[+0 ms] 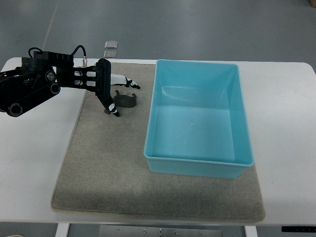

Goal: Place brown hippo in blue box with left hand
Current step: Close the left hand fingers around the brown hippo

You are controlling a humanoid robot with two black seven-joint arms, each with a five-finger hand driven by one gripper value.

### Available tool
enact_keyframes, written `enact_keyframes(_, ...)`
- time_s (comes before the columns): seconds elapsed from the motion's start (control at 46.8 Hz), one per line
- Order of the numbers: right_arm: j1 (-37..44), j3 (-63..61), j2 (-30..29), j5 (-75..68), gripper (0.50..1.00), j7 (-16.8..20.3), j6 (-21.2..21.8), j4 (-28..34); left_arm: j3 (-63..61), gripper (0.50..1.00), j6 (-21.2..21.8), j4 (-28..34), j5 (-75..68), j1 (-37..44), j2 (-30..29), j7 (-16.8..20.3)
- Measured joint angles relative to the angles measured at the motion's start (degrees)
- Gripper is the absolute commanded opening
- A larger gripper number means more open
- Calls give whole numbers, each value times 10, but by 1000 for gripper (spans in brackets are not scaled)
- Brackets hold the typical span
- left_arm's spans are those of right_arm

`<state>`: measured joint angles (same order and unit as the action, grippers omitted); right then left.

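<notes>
Your left hand (114, 94), black with white-tipped fingers, reaches in from the picture's left edge over the far left part of the grey felt mat (108, 168). Its fingers are spread apart and hold nothing: one white-tipped finger (126, 81) points toward the box, another (112, 109) points down toward you.

The small dark curved object (126, 99) lying on the mat is the only candidate for the hippo; it looks dark grey-brown here and you cannot make out its shape well. It sits just beside the hand, between the two spread fingers, on the side nearer the box. Whether a fingertip touches it you cannot tell from this view; it looks very close to the lower finger.

The light blue rectangular plastic box (197, 165) stands to the right of the hand and the object, on the mat's right part, open side up. The object lies near the box's left wall but clearly apart from it, outside the box.

The mat lies on a white table (34, 163). Beyond the mat's far edge, two small clear square pieces (110, 48) rest near the table's rim.
</notes>
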<state>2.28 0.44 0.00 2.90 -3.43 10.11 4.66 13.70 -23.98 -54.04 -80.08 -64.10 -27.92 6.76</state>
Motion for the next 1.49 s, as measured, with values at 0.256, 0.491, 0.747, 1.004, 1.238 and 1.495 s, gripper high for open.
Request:
enact_keyframes(0.256,0,0,0,0,936,0,0,0,0,881,11,0,-9,0,0,0)
enact_keyframes(0.491,0,0,0,0,936,0,0,0,0,851,15,0,-10,1,0,0)
enact_keyframes(0.747,0,0,0,0,936,0,0,0,-1,786,15,0,-20,0,0,0)
enact_keyframes(1.004,0,0,0,0,936,0,0,0,1,688,15,-1,-42,0,4,0)
enact_keyframes(1.238,0,0,0,0,936,0,0,0,0,561,15,-1,-42,-1,4,0)
enact_keyframes(1.495,0,0,0,0,936,0,0,0,2,561,16,0,-42,-3,4,-1)
